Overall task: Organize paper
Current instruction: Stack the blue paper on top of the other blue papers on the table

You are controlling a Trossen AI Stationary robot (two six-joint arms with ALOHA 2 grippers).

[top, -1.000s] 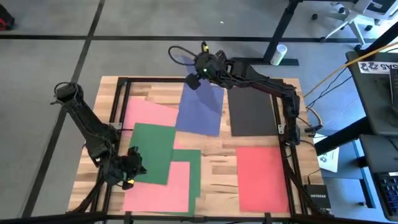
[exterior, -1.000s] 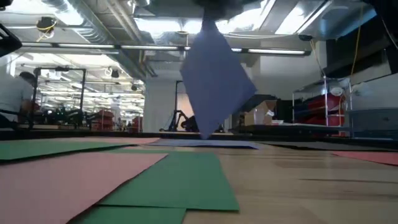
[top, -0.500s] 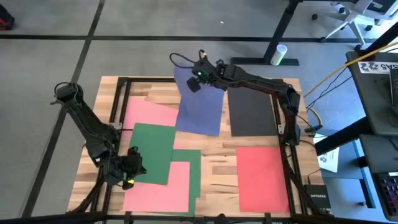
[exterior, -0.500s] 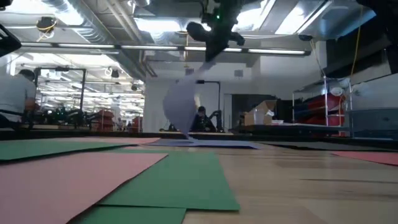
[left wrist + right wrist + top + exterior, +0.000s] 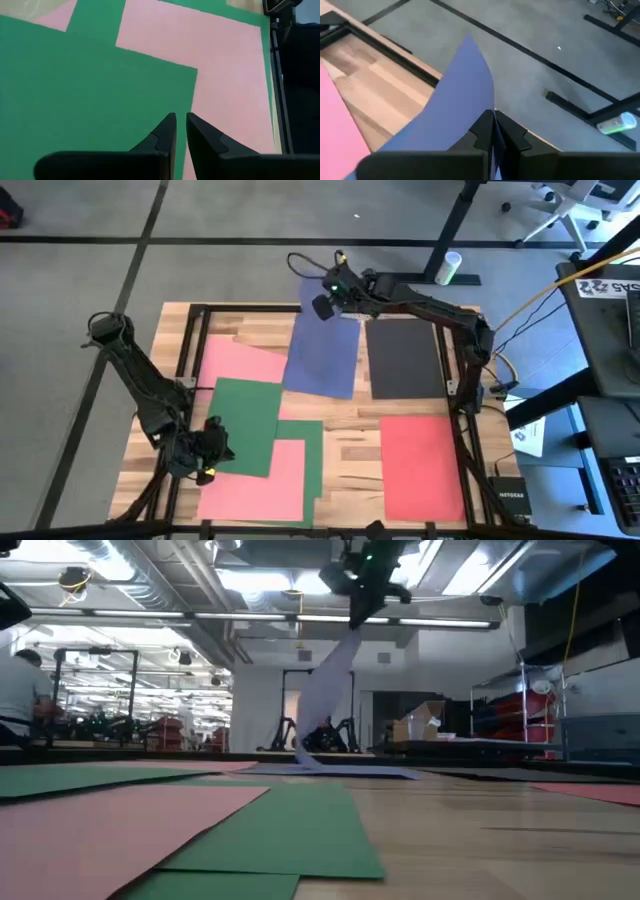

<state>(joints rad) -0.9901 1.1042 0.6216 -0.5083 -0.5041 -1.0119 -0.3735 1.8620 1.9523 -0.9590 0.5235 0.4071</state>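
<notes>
Blue paper sheet [image 5: 322,352] pinched at its top edge by right gripper [image 5: 335,285], upper centre; better lowered slowly, square beside black sheet [image 5: 404,358].

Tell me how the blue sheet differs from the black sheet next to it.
The blue sheet is pinched at its far edge by the right pincer and lifted there, curving up off the table; the black sheet lies wholly flat and untouched. The blue sheet sits skewed; the black one is roughly square to the table edges. Both are plain rectangles of similar size.
</notes>
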